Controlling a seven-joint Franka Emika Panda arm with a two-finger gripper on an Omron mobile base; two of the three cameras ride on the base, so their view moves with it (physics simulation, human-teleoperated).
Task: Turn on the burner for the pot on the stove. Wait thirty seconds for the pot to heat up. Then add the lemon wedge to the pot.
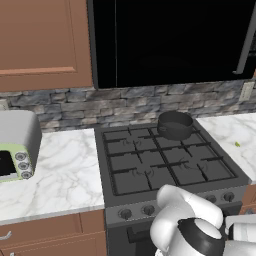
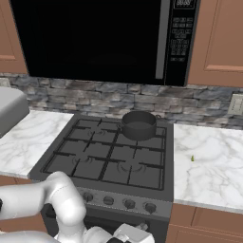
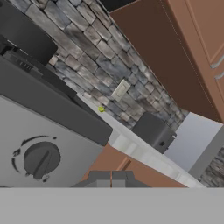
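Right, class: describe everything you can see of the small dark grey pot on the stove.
The small round dark grey pot looks like matt metal, with low straight sides, an open top and no lid. Its inside looks dark and empty. It stands upright on the black cast-iron grate at the back right of the black gas stove, touching only that grate.

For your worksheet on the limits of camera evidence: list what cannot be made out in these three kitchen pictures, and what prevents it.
- Inside of the pot: its own rim hides part of the bottom, both base views.
- Lemon wedge: too small for its shape, every view.
- Right-hand stove knobs: partly covered by the white arm, left base view.
- Burner flame: no burner shows whether it is lit.
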